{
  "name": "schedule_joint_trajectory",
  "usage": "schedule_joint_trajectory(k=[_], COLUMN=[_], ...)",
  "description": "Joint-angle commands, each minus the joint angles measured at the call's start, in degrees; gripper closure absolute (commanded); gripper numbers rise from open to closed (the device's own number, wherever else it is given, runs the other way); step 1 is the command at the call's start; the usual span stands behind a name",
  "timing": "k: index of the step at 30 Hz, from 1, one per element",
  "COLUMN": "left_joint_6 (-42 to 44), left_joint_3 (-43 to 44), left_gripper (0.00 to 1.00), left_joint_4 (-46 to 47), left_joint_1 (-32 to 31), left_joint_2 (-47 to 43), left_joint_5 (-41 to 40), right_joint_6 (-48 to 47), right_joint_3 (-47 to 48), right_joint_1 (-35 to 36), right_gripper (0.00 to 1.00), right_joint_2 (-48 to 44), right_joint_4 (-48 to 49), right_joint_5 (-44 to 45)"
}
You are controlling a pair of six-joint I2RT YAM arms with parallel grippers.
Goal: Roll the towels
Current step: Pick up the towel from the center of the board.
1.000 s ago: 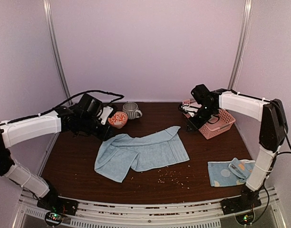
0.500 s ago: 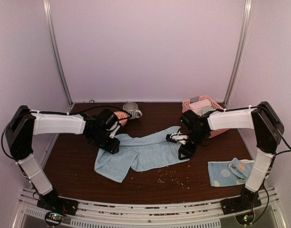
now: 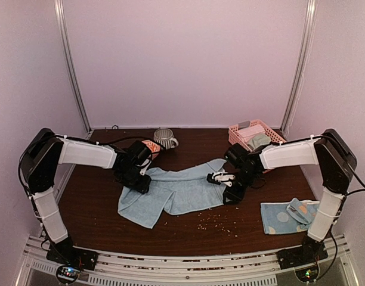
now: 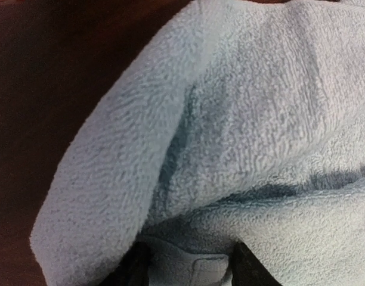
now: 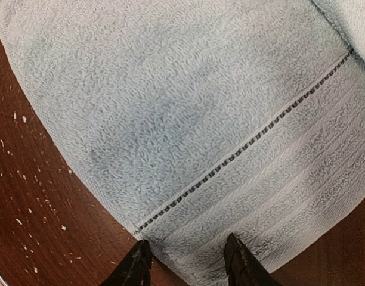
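1. Light blue towel point(image 3: 182, 192) lies rumpled and partly folded over at the middle of the dark worktop point(image 3: 87, 199).
2. Left hand point(image 4: 188, 268) is at its left edge, fingers spread, with a fold of terry between them.
3. Right hand point(image 5: 185, 265) is over its striped right hem, fingers spread, pinching nothing.
4. A dotted towel point(image 3: 282, 217) lies well apart, near right.
5. Folded towels point(image 3: 254, 136) sit in the pink basket point(image 3: 273, 131) at the far right.

My screen shows the towel point(image 3: 182, 189) as matt blue terry cloth, soft and looped, with a flatter woven band and a stitched line near one edge. The table point(image 3: 87, 202) looks like dark wood, smooth with a dull sheen. The basket point(image 3: 275, 132) is pink plastic lattice.
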Motion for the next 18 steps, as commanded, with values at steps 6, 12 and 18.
schedule_joint_trajectory(k=[6, 12, 18], left_joint_6=[0.2, 0.8, 2.0], left_joint_3=[0.6, 1.0, -0.8], left_gripper=[0.66, 0.78, 0.94], left_joint_4=[0.9, -2.6, -4.0], left_joint_1=[1.1, 3.3, 5.4], left_joint_2=[-1.3, -7.8, -14.5], left_joint_5=[-5.3, -7.5, -7.8], right_joint_6=[-0.3, -0.1, -0.2], right_joint_3=[-3.9, -4.2, -5.5], right_joint_1=[0.0, -0.1, -1.0], right_gripper=[0.57, 0.6, 0.61], right_joint_2=[0.8, 1.5, 1.1], right_joint_4=[0.4, 0.4, 0.4], right_joint_5=[2.1, 4.6, 7.0])
